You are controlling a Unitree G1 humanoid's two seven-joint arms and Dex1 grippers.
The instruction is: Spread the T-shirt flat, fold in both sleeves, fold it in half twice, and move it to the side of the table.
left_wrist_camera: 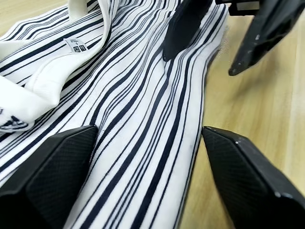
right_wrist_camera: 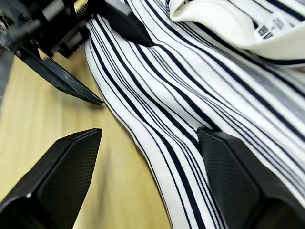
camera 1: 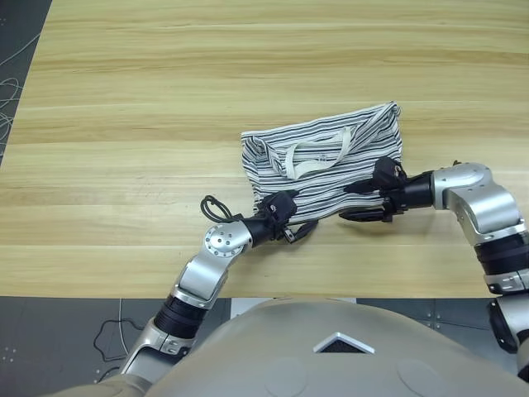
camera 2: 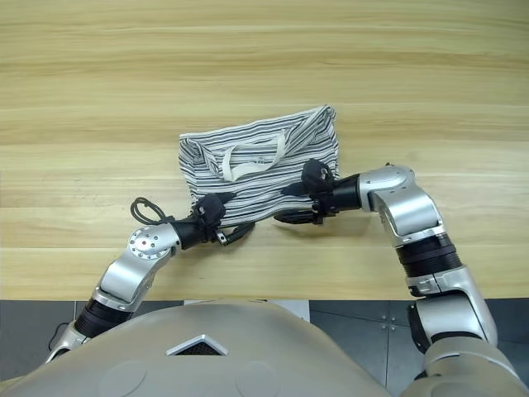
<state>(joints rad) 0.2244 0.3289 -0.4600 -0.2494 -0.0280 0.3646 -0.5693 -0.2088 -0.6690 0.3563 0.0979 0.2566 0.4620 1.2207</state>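
A black-and-white striped T-shirt (camera 1: pixel 326 157) with a white collar (camera 1: pixel 318 157) lies folded into a rough rectangle on the wooden table (camera 1: pixel 124 124). My left gripper (camera 1: pixel 291 222) is at the shirt's near-left corner, open, with the near edge of the cloth (left_wrist_camera: pixel 143 143) between its fingers (left_wrist_camera: pixel 52 176). My right gripper (camera 1: pixel 357 203) stands open at the near-right part of the same edge. One of its fingers (right_wrist_camera: pixel 243 181) rests over the striped fabric (right_wrist_camera: pixel 190 95); the other is over bare wood. The two grippers face each other, a short gap apart.
The table's front edge (camera 1: pixel 99 294) runs beneath both arms. Wide bare wood lies to the left, right and far side of the shirt. Loose cables (camera 1: pixel 8 91) trail on the dark floor past the table's left edge.
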